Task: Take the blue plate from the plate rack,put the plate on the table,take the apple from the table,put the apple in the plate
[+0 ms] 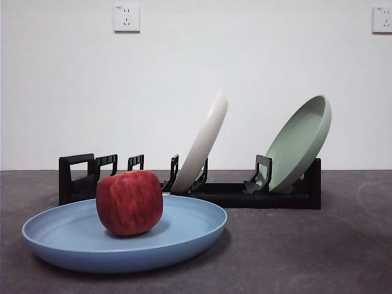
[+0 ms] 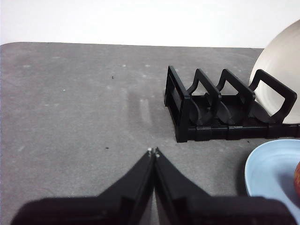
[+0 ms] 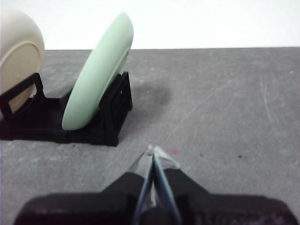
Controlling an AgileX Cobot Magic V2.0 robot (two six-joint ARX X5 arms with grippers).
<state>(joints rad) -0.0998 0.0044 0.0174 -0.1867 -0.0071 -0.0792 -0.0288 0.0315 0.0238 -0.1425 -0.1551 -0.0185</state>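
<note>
The blue plate (image 1: pixel 184 236) lies flat on the dark grey table (image 1: pixel 318 245) in front of the plate rack (image 1: pixel 245 195). The red apple (image 1: pixel 129 202) sits in the plate, about at its middle. In the left wrist view the plate's edge (image 2: pixel 267 168) and a sliver of the apple (image 2: pixel 297 180) show beside the rack's handle end (image 2: pixel 180 108). My left gripper (image 2: pixel 153 151) is shut and empty over bare table, apart from the rack. My right gripper (image 3: pixel 152 151) is shut and empty, near the rack's other end (image 3: pixel 110 112). Neither gripper shows in the front view.
A cream-white plate (image 1: pixel 202 144) leans in the rack's middle and a pale green plate (image 1: pixel 300 144) leans at its right end. They also show in the wrist views: the cream plate (image 2: pixel 276 70) and the green plate (image 3: pixel 96 77). A white wall stands behind the table.
</note>
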